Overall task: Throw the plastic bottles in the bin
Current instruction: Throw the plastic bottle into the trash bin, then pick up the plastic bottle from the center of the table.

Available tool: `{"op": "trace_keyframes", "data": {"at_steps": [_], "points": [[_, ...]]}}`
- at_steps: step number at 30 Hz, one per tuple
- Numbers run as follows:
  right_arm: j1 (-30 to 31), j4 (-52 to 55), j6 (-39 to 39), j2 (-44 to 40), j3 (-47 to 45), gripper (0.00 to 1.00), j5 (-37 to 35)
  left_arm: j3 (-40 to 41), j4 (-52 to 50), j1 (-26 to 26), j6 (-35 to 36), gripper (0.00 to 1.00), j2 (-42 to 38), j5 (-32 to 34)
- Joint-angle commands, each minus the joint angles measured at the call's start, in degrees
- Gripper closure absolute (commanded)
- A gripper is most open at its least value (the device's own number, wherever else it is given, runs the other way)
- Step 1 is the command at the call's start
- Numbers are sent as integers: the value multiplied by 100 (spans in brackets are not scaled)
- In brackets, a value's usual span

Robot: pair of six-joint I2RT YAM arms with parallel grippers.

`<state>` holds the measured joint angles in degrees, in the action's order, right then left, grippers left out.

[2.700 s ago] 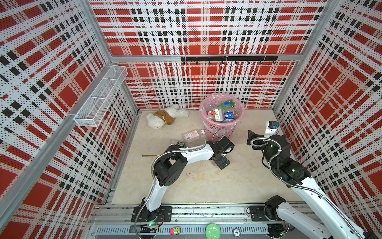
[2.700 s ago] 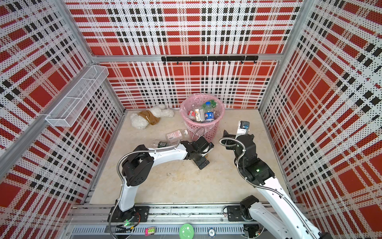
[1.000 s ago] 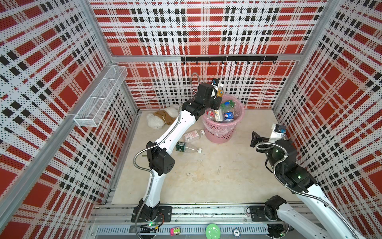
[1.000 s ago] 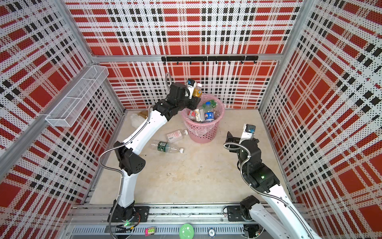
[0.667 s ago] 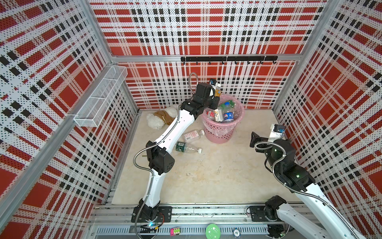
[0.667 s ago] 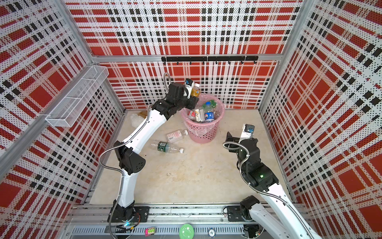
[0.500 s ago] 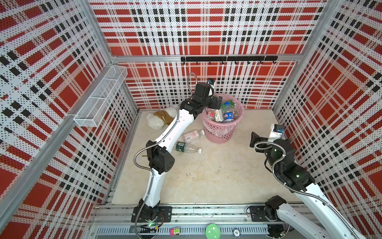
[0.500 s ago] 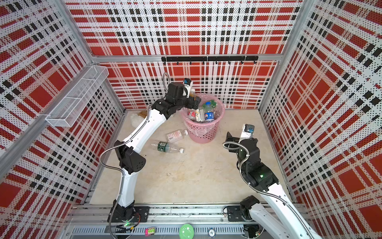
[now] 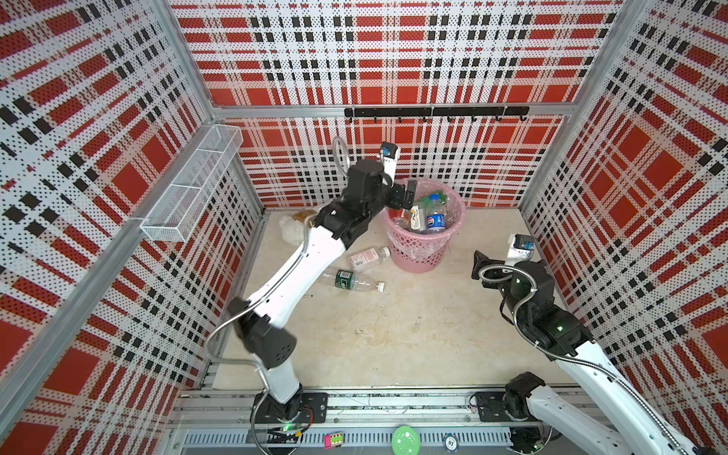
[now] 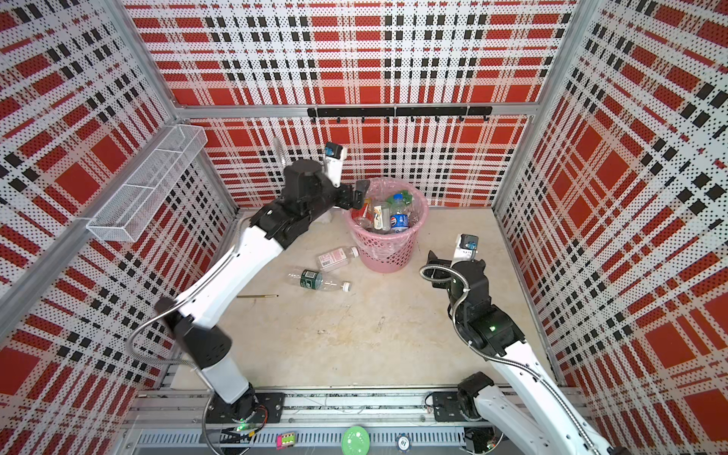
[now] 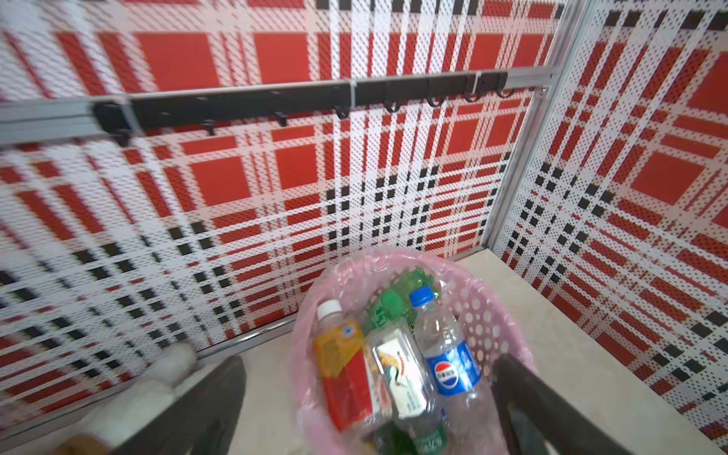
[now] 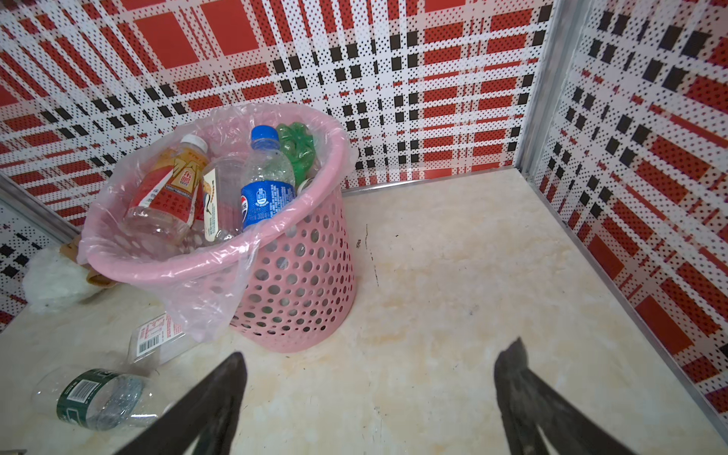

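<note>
Pink lattice bin (image 9: 419,252), clear-lined, holds a blue-labelled bottle (image 9: 435,221), a red-labelled bottle (image 11: 346,378) and a green bottle (image 11: 390,307). Left gripper (image 9: 405,197) hangs at its rim, jaws apart, empty; right gripper (image 12: 376,354) likewise open and empty, but well away from the bin. Just beside the bin lie a pink-labelled bottle (image 9: 368,258) and a green-labelled bottle (image 9: 350,280).

Left arm (image 9: 299,268) stretched high, left pincer (image 11: 370,390) spread wide, empty, right arm (image 9: 583,354) low, right pincer (image 12: 372,354) spread wide, empty

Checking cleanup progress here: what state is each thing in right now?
bin: upright, bag-lined, holding several bottles.
pink-label bottle: lying on the floor beside the bin.
green-label bottle: lying on the floor.
left gripper: open, empty, high beside the bin.
right gripper: open, empty, above the floor.
plush toy: lying by the back wall.
</note>
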<state>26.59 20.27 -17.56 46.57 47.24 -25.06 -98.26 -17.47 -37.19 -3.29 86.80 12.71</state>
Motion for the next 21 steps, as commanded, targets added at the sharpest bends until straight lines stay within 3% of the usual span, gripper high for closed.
{"op": "trace_keyframes", "data": {"at_steps": [1, 5, 9, 13, 21], "points": [[-13, -301, 51, 226, 106, 0, 341, 1819, 842, 96, -492, 1, -1365, 1195], [-5, -445, 36, 609, 191, 0, 851, 4411, 198, 557, -1955, 1, -3123, 1629], [303, -441, 174, 1187, 507, 0, 1408, 5841, -635, 1266, -2986, 1, -4530, 1136], [1422, -542, 840, 2051, 986, 0, 1097, 6194, -1063, 1866, -3240, 1, -5376, 944], [2655, -401, 1628, 4500, 2578, 0, 1420, 6199, -1463, 2691, -3284, 1, -5704, 479]]}}
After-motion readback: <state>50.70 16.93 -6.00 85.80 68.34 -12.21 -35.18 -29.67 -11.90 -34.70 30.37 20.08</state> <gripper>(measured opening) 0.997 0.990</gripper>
